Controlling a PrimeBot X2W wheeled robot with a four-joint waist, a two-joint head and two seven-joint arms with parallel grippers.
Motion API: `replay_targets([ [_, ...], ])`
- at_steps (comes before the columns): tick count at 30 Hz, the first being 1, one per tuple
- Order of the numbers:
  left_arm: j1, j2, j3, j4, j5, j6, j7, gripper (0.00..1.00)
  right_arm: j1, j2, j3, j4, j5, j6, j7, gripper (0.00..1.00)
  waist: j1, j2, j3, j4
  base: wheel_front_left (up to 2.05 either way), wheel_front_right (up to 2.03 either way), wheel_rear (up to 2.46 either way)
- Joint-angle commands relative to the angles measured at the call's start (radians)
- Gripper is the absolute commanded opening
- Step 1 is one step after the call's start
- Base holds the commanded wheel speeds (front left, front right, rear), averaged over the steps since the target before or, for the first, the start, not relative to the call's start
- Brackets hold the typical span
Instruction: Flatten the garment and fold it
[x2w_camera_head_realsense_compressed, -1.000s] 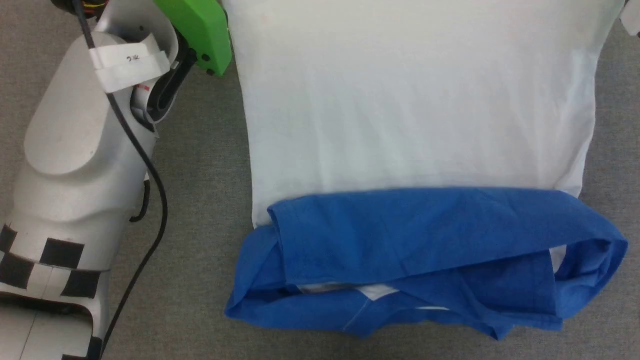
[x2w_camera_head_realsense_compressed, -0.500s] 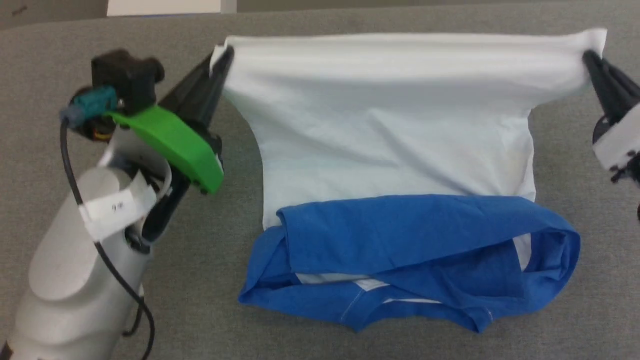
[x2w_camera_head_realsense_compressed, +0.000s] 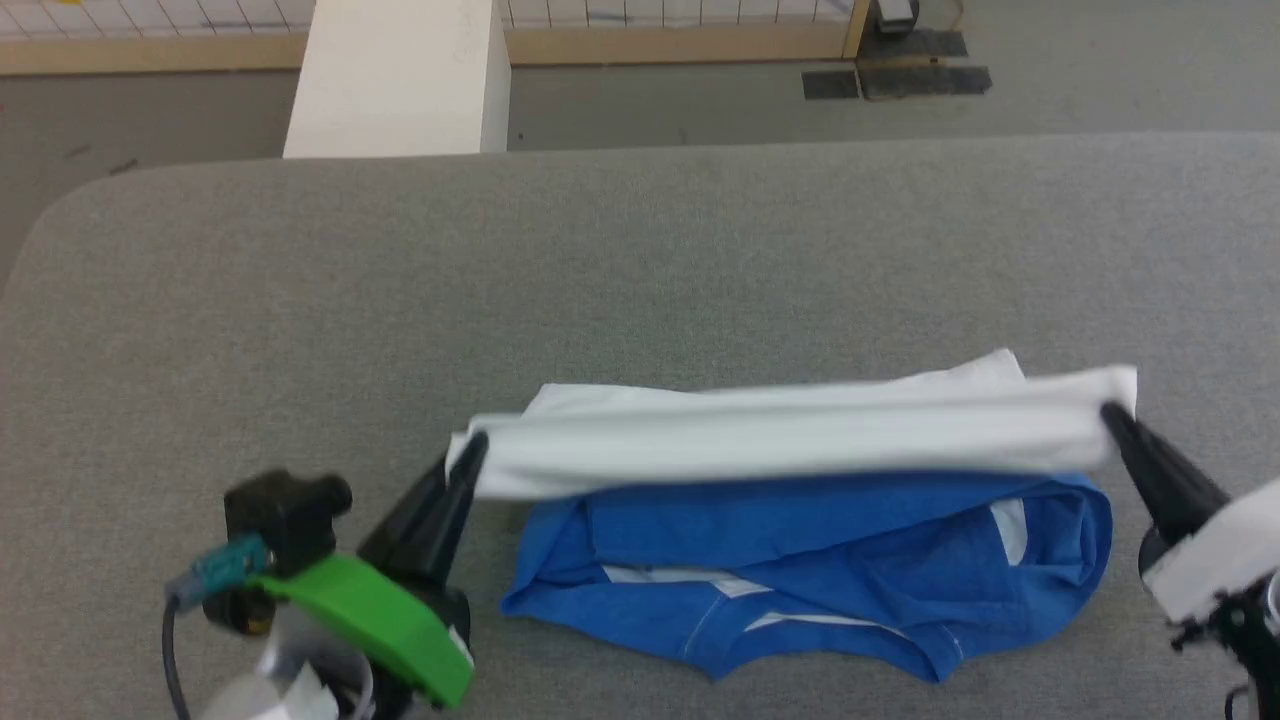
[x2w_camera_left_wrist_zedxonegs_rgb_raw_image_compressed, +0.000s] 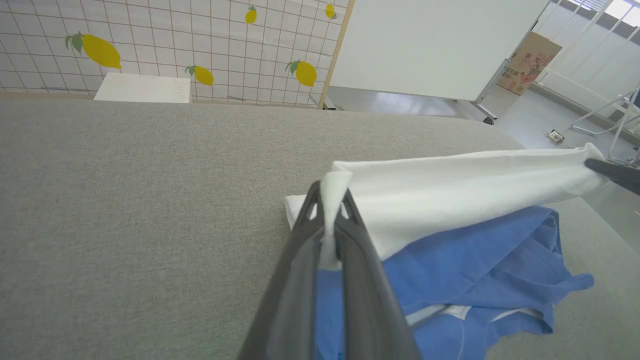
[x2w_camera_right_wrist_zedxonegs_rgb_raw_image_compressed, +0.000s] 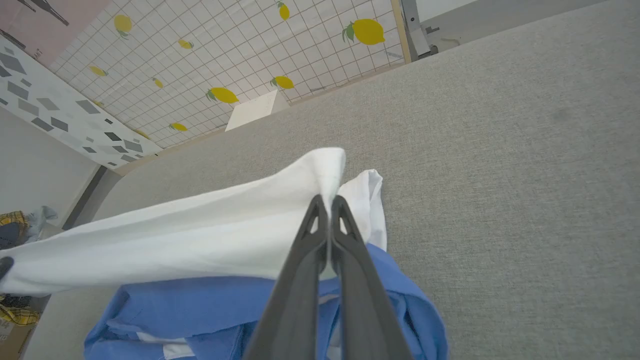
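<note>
The grey table (x2w_camera_head_realsense_compressed: 640, 260) takes up most of the head view. The garment (x2w_camera_head_realsense_compressed: 800, 440) lies on its near half, closer to the right fingers' side than to the left.

The garment's long axis runs straight across the robot, from left to right. Its white part is raised as a taut band strung between the two arms, with more white cloth peeking out on the table behind it. The blue part (x2w_camera_head_realsense_compressed: 800, 570) is bunched flat on the table below that band and nearer the robot.

The left fingers (x2w_camera_head_realsense_compressed: 435, 510) are pressed together on the left corner of the white edge. The left wrist view shows cloth pinched between the left fingers (x2w_camera_left_wrist_zedxonegs_rgb_raw_image_compressed: 300, 280) and a tuft of it standing above the tips. The right fingers (x2w_camera_right_wrist_zedxonegs_rgb_raw_image_compressed: 300, 280) are fully closed on the opposite corner. In the head view the right fingers (x2w_camera_head_realsense_compressed: 1160, 480) point up and inward at it.

Neither arm is nearer, since each holds its own end and the band spans the gap between them. From both sets of fingers the rest of the garment lies inward and down, the blue part towards the robot.

The fold looks half made. The next move probably depends on carrying the white edge level over the blue part, both ends together, so that it lands square.

A white block (x2w_camera_head_realsense_compressed: 400, 80) stands on the floor beyond the table.
</note>
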Motion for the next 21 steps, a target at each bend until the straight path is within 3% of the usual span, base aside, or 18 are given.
replay_targets([
  [1,0.043,-0.004,0.007,-0.012,-0.019,0.013,-0.015,0.0,0.037,0.005,-0.007,-0.01,0.015,-0.002,-0.004,0.0,0.0001,0.0,-0.031,0.007,0.0,0.0,0.0],
  [9,0.179,-0.004,-0.02,0.019,-0.073,0.02,0.006,0.0,0.196,0.013,0.003,0.007,0.028,-0.002,-0.006,0.0,0.0001,0.0,-0.069,0.011,0.0,0.0,0.0],
  [17,0.184,-0.027,-0.058,0.151,-0.104,0.016,0.05,0.0,0.194,0.014,0.061,0.107,-0.027,-0.002,-0.022,0.0,0.0001,0.0,-0.083,-0.01,0.0,0.0,0.0],
  [18,0.176,-0.034,-0.061,0.168,-0.107,0.015,0.054,0.21,0.184,0.011,0.068,0.124,-0.031,-0.002,-0.026,0.12,0.0001,0.0,-0.083,-0.012,0.0,0.0,0.0],
  [19,0.165,-0.041,-0.066,0.188,-0.11,0.011,0.057,0.45,0.173,0.008,0.076,0.142,-0.035,-0.002,-0.032,0.35,0.0001,0.0,-0.083,-0.014,0.0,0.0,0.0],
  [21,0.144,-0.054,-0.071,0.219,-0.113,0.006,0.058,1.0,0.156,0.011,0.082,0.168,-0.046,-0.002,-0.04,1.0,0.0001,0.0,-0.083,-0.016,0.0,0.0,0.0],
])
